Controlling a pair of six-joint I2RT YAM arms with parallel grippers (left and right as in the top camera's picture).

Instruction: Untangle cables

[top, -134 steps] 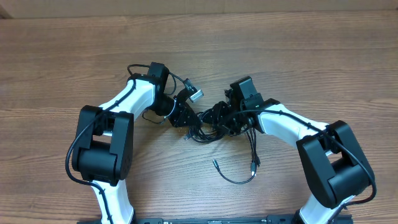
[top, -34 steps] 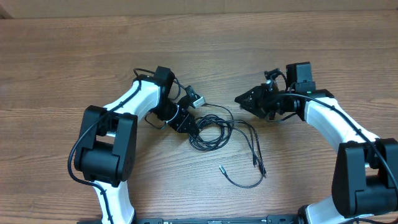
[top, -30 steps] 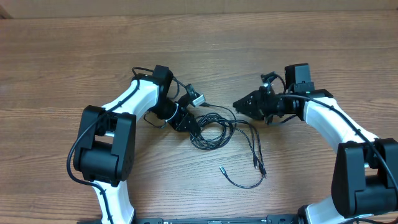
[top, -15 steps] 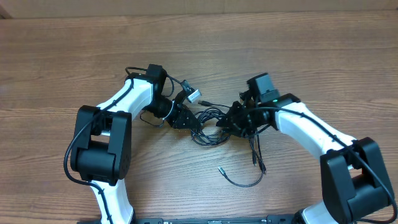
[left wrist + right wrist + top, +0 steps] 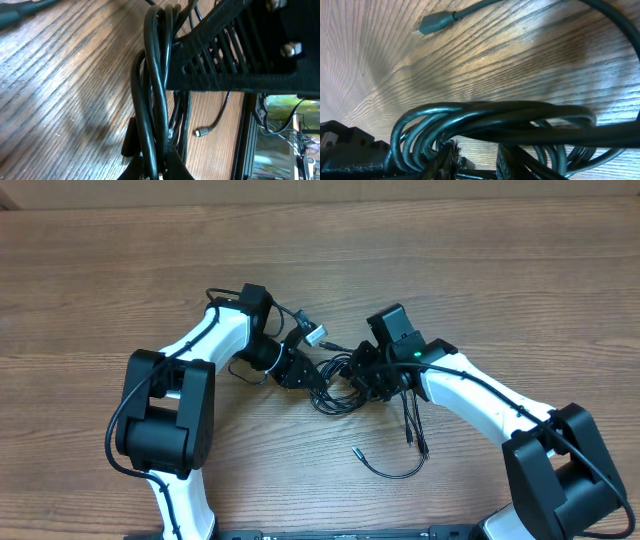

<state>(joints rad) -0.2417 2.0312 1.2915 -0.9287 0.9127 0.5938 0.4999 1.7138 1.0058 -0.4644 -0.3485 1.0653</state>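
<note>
the cables (image 5: pixel 336 390) lie as a coiled knot on the worktop (image 5: pixel 480 280), directly between the two hands. the left hand (image 5: pixel 297 372) is clenched on the knot's left end, and the right hand (image 5: pixel 362 378) straddles strands at its right end with fingers parted. the knot's long axis runs left to right, and its loose tails (image 5: pixel 412 430) point back toward the robot's base, nearer the right hand, so a pull apart along that axis looks like the coming move.

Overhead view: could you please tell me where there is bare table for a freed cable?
Bare wood: the far strip of the table and its left edge. Crowded: the centre, cables between left tool and right tool.
</note>
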